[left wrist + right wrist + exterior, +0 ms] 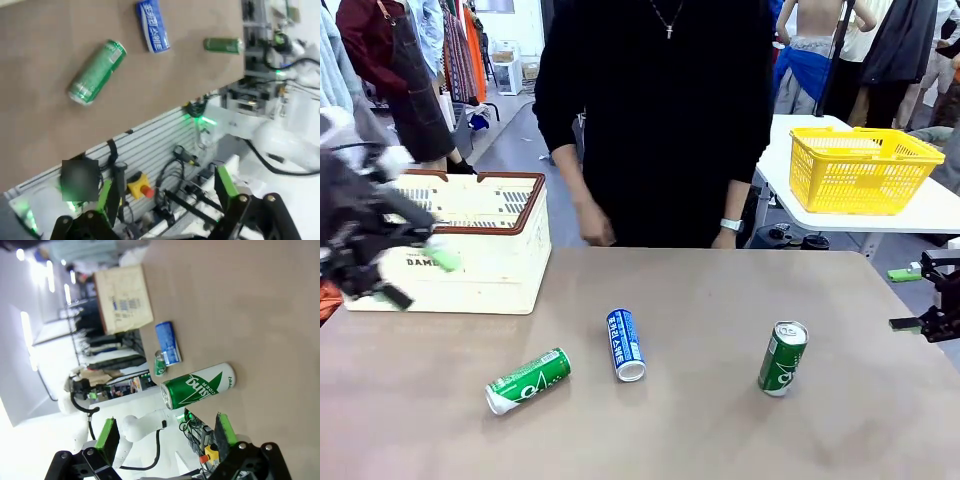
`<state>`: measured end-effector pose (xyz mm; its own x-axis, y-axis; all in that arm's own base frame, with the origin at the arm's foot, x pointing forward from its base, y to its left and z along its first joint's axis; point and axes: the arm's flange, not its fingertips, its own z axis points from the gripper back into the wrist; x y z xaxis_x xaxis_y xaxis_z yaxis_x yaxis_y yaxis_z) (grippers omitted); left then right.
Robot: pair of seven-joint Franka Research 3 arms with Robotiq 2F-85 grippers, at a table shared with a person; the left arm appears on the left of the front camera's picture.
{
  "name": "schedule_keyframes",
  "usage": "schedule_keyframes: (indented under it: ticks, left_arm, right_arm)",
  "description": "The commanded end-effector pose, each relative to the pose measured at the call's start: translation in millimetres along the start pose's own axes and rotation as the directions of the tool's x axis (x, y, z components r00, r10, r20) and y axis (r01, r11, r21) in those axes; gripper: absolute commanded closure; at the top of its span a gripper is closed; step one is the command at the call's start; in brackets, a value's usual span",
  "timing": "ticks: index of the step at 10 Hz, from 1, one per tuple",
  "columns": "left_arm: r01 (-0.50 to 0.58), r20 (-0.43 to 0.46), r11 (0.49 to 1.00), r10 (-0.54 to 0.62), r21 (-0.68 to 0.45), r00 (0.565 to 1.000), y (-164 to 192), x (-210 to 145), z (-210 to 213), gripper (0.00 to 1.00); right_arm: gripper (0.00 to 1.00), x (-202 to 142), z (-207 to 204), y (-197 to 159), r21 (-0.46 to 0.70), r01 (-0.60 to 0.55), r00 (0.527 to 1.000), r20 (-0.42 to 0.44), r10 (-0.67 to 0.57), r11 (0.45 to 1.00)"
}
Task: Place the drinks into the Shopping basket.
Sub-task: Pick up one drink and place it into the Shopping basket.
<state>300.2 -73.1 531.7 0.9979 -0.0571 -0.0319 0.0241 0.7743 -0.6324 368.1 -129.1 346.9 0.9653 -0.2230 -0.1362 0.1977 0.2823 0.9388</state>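
left gripper [420, 278]: blurred (front view) | Shopping basket [505, 265] lettering: partly covered | right gripper [910, 298]: edge-cut

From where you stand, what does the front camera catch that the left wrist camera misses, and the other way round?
The front view adds the person in black across the brown table, the cream-white Shopping basket and a yellow mesh basket on a white side table. The left wrist view adds a red button on a yellow box below the table edge, and the left gripper up close, green-padded fingers open. Both share the table with three cans, two lying on their sides and one upright: a blue can between two green cans.
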Motion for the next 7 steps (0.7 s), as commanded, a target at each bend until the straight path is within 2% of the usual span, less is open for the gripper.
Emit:
schedule_keyframes:
  ticks: [1,2,5,7]
  left_arm:
    - [-0.094,0.003,0.977,0.095,0.193,0.995,-37,44,-46,0.00]
    - [-0.093,0.010,0.952,0.095,0.292,0.995,-68,64,-78,0.00]
    - [0.015,-0.072,0.915,0.016,0.403,0.997,-130,115,-171,0.00]
    - [0.020,-0.050,0.873,0.005,0.487,0.999,-141,145,-238,0.00]
  right_arm:
    - [0.00,-2,3,5,-0.005,0.016,1.000,-0.009,-0.016,1.000]
    - [0.00,-2,3,5,-0.005,0.016,1.000,-0.009,-0.016,1.000]
    - [0.00,-2,3,5,-0.005,0.016,1.000,-0.009,-0.016,1.000]
    - [0.00,-2,3,5,-0.005,0.016,1.000,-0.009,-0.016,1.000]
